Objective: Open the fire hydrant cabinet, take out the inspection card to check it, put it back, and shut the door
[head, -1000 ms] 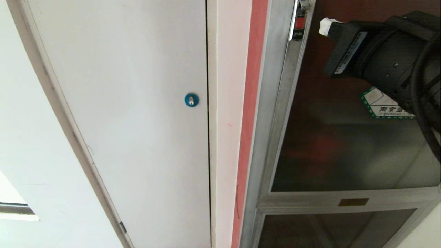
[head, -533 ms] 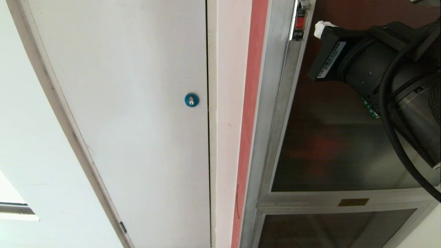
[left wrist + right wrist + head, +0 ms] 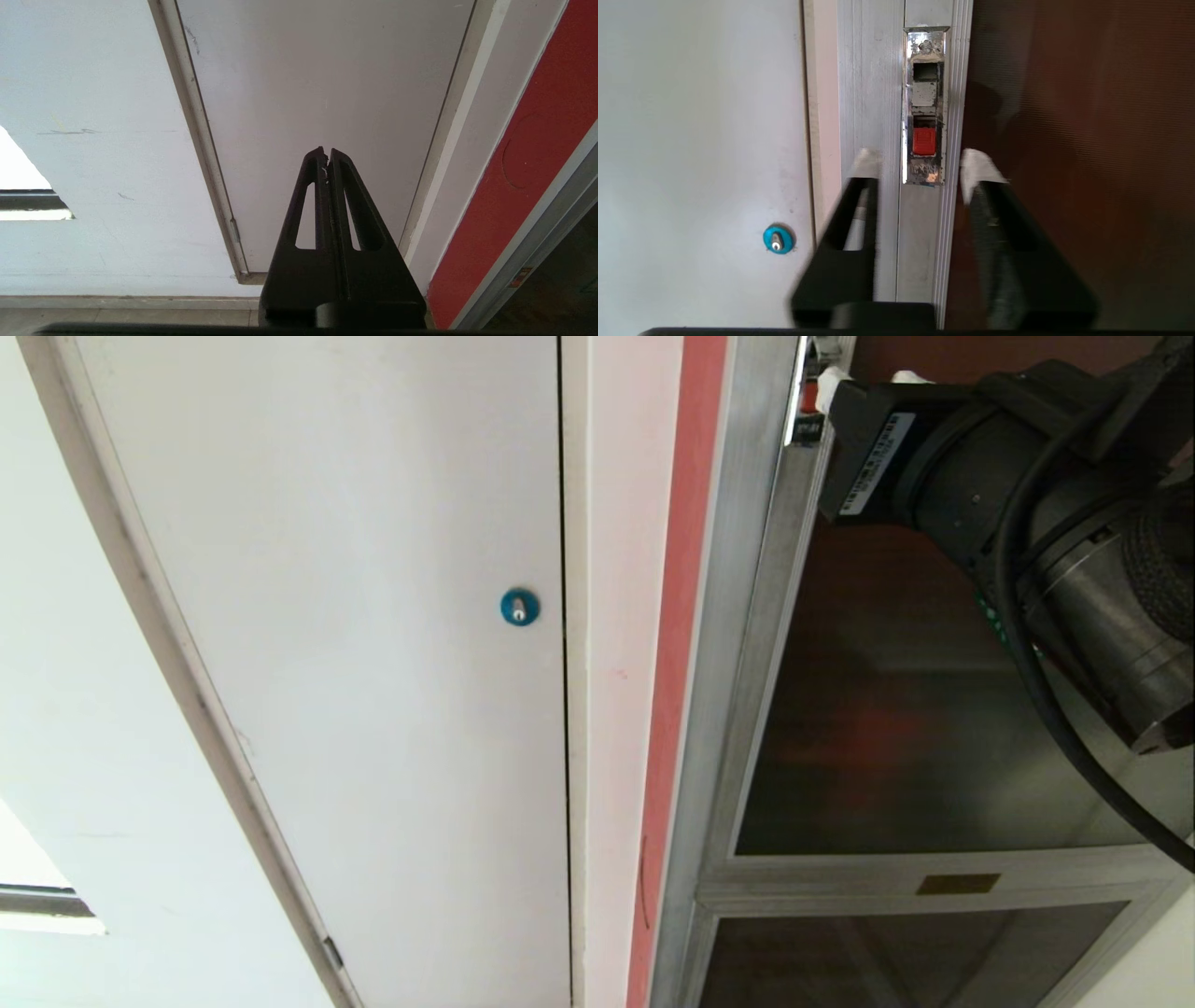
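The fire hydrant cabinet has a silver aluminium frame [image 3: 747,616], and its dark glass door [image 3: 915,737] is closed. A small red latch [image 3: 923,141] sits in a worn metal plate on the door's frame edge, also seen in the head view as the latch [image 3: 808,394]. My right gripper [image 3: 922,163] is open just short of the latch, its white-tipped fingers standing either side of the frame strip; the head view shows this right gripper [image 3: 868,381] at the top. My left gripper [image 3: 327,151] is shut and parked facing the white door. The inspection card is out of view.
Left of the cabinet is a plain white door with a blue round lock [image 3: 519,607], then a red wall strip [image 3: 686,569]. Below the door is a shorter dark glass panel [image 3: 896,957] under a rail with a brass label [image 3: 957,884]. My right arm hides most of the green-bordered sticker.
My right gripper has moved only a little and its fingers have opened. The arm now covers the green-bordered sticker. The left arm has not moved.
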Controlling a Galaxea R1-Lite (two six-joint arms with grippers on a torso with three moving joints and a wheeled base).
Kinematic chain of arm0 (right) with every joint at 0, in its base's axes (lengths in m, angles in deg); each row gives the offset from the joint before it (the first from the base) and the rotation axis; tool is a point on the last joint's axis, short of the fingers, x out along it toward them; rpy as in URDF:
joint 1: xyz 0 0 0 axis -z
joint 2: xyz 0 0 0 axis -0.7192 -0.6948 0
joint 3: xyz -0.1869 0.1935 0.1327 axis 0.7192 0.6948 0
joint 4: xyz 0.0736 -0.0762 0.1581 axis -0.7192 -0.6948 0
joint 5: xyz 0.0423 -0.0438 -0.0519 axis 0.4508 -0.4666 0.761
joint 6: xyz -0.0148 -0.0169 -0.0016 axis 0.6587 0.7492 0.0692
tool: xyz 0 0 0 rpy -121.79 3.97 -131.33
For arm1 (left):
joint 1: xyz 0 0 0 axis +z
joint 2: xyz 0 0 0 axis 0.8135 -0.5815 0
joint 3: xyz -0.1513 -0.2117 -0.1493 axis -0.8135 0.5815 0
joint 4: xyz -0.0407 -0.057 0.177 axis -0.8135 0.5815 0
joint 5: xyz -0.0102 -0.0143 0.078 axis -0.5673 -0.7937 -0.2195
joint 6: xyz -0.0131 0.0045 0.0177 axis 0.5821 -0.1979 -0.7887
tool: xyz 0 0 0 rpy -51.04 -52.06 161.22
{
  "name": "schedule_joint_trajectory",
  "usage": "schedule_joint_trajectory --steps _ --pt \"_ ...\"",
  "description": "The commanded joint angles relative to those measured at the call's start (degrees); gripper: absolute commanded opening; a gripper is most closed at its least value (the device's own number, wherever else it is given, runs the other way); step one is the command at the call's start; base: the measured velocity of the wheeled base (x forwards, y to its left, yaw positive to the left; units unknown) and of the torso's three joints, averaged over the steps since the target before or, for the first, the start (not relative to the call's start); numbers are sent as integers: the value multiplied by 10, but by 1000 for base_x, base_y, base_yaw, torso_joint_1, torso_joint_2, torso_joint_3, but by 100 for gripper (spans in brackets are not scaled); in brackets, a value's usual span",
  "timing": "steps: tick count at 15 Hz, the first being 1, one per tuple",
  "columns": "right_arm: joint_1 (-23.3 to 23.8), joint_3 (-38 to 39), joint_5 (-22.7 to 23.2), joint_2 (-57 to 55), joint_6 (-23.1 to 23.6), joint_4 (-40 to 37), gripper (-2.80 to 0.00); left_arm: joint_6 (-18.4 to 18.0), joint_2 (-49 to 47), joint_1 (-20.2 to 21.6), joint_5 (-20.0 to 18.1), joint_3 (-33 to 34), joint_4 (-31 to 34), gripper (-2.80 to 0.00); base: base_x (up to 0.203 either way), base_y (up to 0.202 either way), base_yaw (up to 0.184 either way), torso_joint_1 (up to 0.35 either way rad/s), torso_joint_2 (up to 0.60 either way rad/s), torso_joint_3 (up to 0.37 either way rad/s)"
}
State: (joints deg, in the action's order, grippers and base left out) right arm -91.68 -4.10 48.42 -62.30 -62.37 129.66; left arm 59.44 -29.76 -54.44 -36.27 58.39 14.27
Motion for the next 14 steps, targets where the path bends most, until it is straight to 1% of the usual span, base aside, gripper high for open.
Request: schedule_joint_trajectory --steps 1,3,6,10,14 --pt "0 -15 -5 -18 1 4 0 0 -1 0 0 1 0 -280 0 0 0 0 0 0" --pt "1 -38 -14 -30 1 4 0 0 -1 0 0 1 0 -280 0 0 0 0 0 0" --pt "16 -55 -21 -39 1 4 0 0 -1 0 0 1 0 -280 0 0 0 0 0 0" --pt "47 -63 -20 -40 -1 4 0 0 -1 0 -1 1 0 -280 0 0 0 0 0 0" --pt "51 -84 -18 -53 0 -1 0 0 -1 0 0 1 0 -280 0 0 0 0 0 0"
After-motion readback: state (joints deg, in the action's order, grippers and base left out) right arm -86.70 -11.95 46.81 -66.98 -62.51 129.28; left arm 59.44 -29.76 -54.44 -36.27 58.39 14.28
